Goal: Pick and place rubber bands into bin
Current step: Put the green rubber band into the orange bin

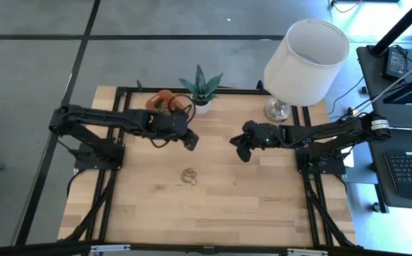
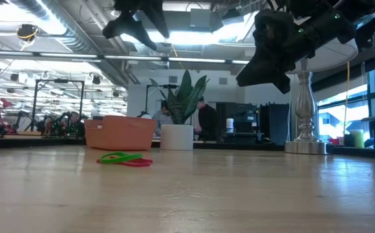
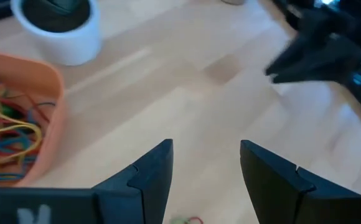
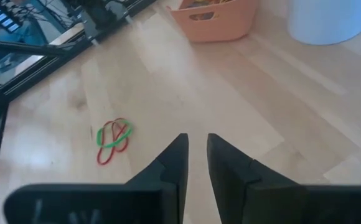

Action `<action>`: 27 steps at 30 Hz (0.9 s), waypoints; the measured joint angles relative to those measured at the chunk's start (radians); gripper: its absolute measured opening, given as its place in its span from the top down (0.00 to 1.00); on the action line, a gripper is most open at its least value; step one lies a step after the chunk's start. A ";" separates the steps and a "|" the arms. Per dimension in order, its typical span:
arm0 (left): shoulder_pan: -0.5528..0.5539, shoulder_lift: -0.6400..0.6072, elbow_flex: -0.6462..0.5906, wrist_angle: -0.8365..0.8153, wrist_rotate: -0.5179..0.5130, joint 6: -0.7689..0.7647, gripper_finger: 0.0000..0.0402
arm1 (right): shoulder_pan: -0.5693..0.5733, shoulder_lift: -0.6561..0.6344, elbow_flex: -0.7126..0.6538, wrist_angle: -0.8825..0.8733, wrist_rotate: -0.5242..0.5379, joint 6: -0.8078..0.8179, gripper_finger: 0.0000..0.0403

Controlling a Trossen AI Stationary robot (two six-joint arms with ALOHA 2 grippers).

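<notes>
Left fingers (image 3: 205, 180) spread (empty); right fingers (image 4: 196, 165) near-closed.

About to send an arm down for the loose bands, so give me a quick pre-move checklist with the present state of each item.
1. Target in sight: red and green rubber bands lie on the bare wooden table, clear of other things. Ok.
2. Left pincer: fingers apart, holding nothing, raised off the table near the orange bin. Ok.
3. Right pincer: fingers nearly together with a slim gap, nothing between them; needs opening before a grasp. Not ok.
4. Bin ready: upright beside the white plant pot, bands already inside. Ok.
5. Arms apart from each other in the high view. Ok.
6. How many bands are in the loose clump: cannot tell.
</notes>
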 joint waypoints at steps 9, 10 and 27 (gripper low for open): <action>-0.042 0.000 0.000 0.032 -0.010 0.002 0.55 | 0.001 0.000 0.000 -0.003 -0.028 0.000 0.84; -0.043 0.000 0.000 0.033 -0.024 0.015 0.55 | 0.001 0.000 0.000 -0.003 -0.028 0.000 0.84; -0.081 -0.002 -0.023 -0.161 -0.019 0.544 0.85 | 0.053 0.016 0.086 0.165 0.004 -0.018 0.98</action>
